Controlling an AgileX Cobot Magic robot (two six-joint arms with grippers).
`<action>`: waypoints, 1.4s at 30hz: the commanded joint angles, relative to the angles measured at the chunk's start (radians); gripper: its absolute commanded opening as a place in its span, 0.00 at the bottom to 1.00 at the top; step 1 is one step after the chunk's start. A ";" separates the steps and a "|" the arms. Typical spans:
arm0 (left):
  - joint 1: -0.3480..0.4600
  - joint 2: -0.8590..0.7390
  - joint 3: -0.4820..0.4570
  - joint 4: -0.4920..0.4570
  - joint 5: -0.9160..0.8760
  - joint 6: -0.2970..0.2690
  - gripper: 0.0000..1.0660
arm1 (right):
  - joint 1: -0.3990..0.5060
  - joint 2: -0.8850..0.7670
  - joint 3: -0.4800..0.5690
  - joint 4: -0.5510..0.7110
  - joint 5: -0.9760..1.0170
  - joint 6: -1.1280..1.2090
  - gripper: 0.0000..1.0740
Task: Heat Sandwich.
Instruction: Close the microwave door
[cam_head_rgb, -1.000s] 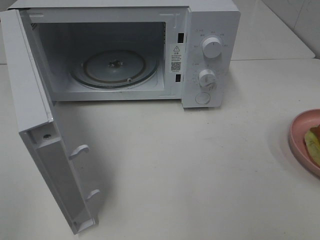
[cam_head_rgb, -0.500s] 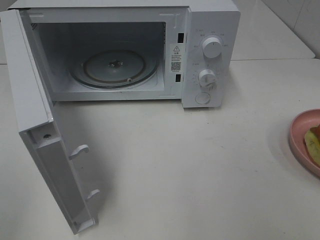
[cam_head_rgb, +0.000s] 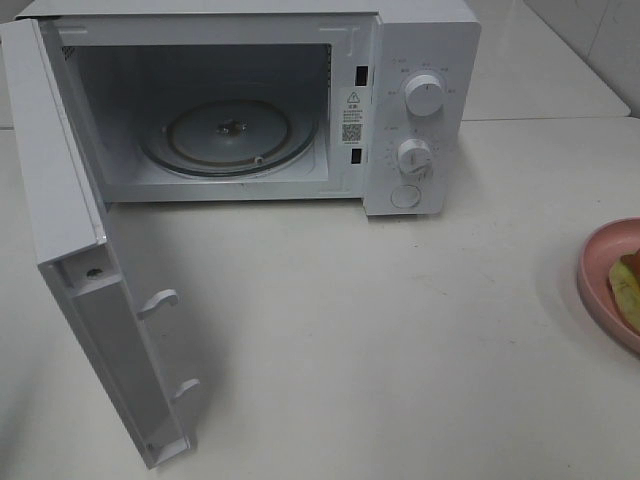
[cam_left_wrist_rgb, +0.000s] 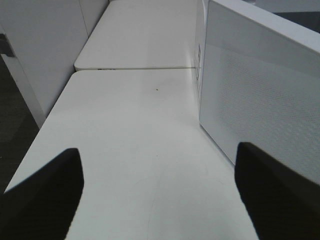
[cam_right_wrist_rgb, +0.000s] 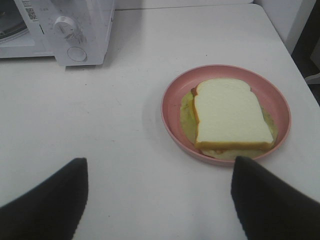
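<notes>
Right tool (cam_right_wrist_rgb: 157, 200) gapes empty near sandwich (cam_right_wrist_rgb: 230, 112); left tool (cam_left_wrist_rgb: 157, 192) gapes empty beside microwave door (cam_left_wrist_rgb: 260, 95).

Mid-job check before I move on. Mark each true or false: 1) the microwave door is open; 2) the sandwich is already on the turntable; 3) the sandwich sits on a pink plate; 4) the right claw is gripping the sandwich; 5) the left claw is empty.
1) The microwave door is open. True: it is swung wide.
2) The sandwich is already on the turntable. False: the glass turntable is bare.
3) The sandwich sits on a pink plate. True: the plate rests on the table, right of the microwave.
4) The right claw is gripping the sandwich. False: its jaws stand apart, short of the plate.
5) The left claw is empty. True: only table shows between its jaws, beside the door.
</notes>
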 joint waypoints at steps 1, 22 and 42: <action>-0.003 -0.002 0.045 -0.009 -0.100 0.003 0.59 | -0.006 -0.026 0.001 0.005 -0.007 -0.008 0.71; -0.003 0.386 0.093 -0.009 -0.523 0.003 0.00 | -0.006 -0.026 0.001 0.004 -0.007 -0.008 0.71; -0.003 0.879 0.094 0.188 -1.135 -0.167 0.00 | -0.006 -0.026 0.001 0.004 -0.007 -0.008 0.71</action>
